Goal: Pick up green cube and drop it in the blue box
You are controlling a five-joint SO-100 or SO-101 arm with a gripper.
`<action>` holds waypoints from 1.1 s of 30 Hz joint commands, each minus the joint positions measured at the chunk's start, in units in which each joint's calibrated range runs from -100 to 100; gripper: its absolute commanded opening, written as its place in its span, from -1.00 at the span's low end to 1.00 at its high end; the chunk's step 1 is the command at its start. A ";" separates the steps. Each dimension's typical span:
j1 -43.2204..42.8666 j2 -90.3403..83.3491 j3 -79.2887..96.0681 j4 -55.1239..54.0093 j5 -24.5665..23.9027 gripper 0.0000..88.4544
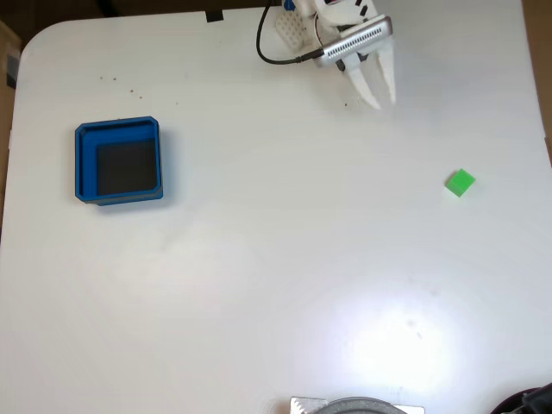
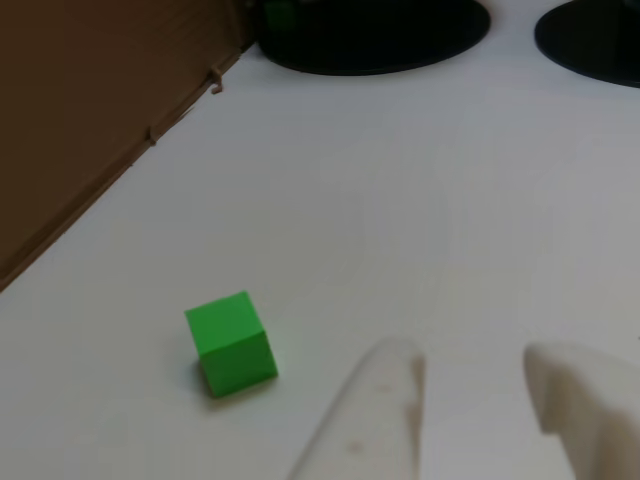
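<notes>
The green cube [image 1: 460, 183] lies alone on the white table at the right in the fixed view; the other view shows the cube [image 2: 231, 343] tilted slightly at lower left. My white gripper [image 1: 379, 93] hangs near the top centre-right, well up and left of the cube. In the other view its two fingertips [image 2: 385, 385] rise from the bottom edge with a bare gap between them, so the gripper [image 2: 470, 375] is open and holds nothing. The blue box [image 1: 80, 164], with a dark floor, sits far left.
A black cable [image 1: 269, 53] loops off the arm at the top. Brown cardboard [image 2: 90, 110] borders the table on the left of the other view, with dark round bases [image 2: 380, 35] at the far edge. A grey object [image 1: 358, 405] sits at the fixed view's bottom edge.
</notes>
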 commanded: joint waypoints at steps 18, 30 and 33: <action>-9.74 21.24 -12.75 0.12 0.05 -0.93; -9.74 44.40 -36.72 0.29 0.20 -0.93; -9.74 48.75 -40.31 0.37 0.20 -0.93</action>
